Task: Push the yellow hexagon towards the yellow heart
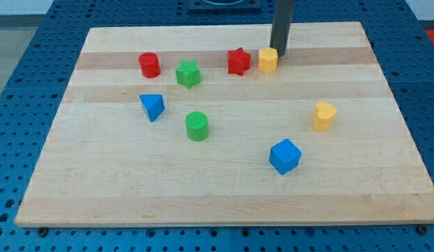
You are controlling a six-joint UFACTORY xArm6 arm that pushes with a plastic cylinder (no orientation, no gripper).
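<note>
The yellow hexagon [267, 60] sits near the view's top, just right of the red star [239, 61]. My tip [278, 53] touches the hexagon's upper right side. The yellow heart [324, 115] stands lower down at the view's right, well apart from the hexagon.
A red cylinder [150, 65] and a green star [188, 73] are at the upper left. A blue triangular block [152, 106] and a green cylinder [197, 126] sit left of centre. A blue cube [285, 155] lies below the heart, on the wooden board [385, 175].
</note>
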